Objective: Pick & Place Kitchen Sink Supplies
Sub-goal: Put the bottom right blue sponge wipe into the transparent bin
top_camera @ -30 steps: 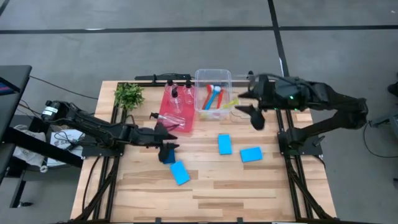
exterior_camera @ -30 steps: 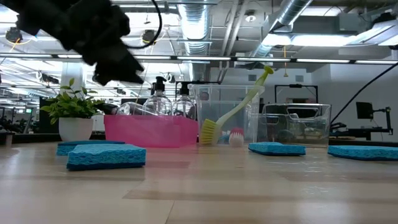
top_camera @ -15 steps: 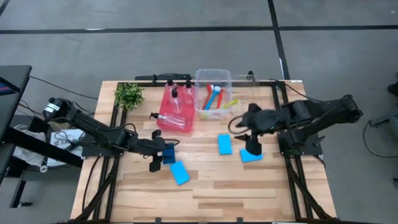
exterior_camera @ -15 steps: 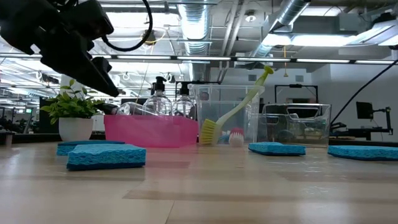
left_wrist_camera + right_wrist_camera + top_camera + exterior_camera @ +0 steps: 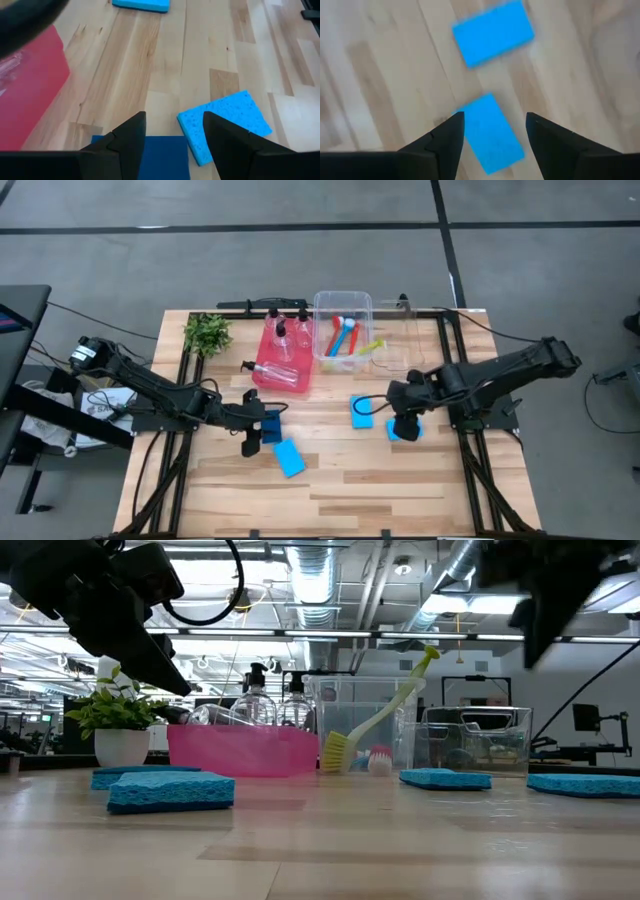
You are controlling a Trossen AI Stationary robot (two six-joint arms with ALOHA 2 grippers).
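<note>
Right hand (image 5: 403, 423) being held released over blue sponge (image 5: 491, 134) on worktop (image 5: 340, 480), fingers (image 5: 445, 137) straddling it, second sponge (image 5: 361, 411) just beside. Left hand (image 5: 262, 430) being held released above dark-blue sponge (image 5: 162, 155), nothing grasped, lighter sponge (image 5: 225, 124) touching it. Brushes (image 5: 345, 337) being kept in clear bin (image 5: 343, 303); bottles (image 5: 278, 350) in red tray (image 5: 272, 376)

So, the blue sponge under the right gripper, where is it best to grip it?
Probably from straight above, across its two long edges. The sponge lies flat on the table, and the open right gripper already straddles its narrower width.
</note>
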